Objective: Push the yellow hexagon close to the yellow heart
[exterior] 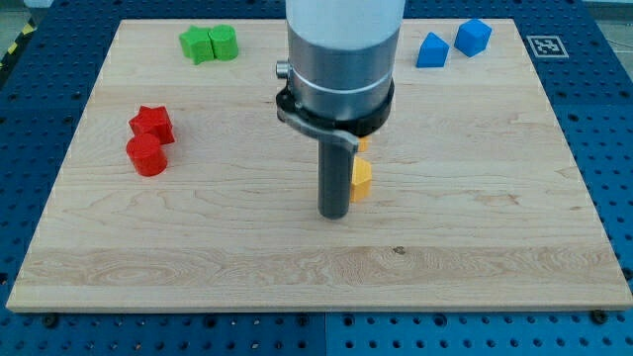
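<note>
While the arm's grey housing [343,49] filled the upper centre of the frame, the wooden table [297,257] lay beneath it as the largest item, spanning nearly the whole view.

Tool: straight dark rod [334,178], no jaws to widen or narrow, holding nothing. My tip [333,215] rested on the table just below frame centre.

Task's thing: a yellow block [362,179], touching or nearly touching the rod's right side, just above the tip. Only its right part showed; the shape could not be made out, so hexagon or heart could not be told. A second sliver of yellow [364,143] showed higher up, at the housing's lower edge, mostly hidden. In my judgement these were the two yellow pieces, already near each other, one above the other in the frame; any coming push would turn on the lower block lying to the tip's right.

Others, all well apart from the tip:
- green pair [209,44], upper left, touching.
- red pair [150,138], left, touching.
- blue pair [453,43], upper right, just beside each other.
</note>
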Robot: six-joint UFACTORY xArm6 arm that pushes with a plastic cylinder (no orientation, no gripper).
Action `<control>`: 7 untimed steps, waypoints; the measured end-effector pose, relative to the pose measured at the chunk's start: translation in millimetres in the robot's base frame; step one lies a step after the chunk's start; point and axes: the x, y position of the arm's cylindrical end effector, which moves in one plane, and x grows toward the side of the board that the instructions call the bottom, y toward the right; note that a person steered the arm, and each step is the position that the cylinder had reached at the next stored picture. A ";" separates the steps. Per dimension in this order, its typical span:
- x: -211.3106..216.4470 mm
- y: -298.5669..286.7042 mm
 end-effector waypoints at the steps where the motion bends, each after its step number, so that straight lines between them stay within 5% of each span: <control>1: 8.3 1.6; 7: -20.1 17.0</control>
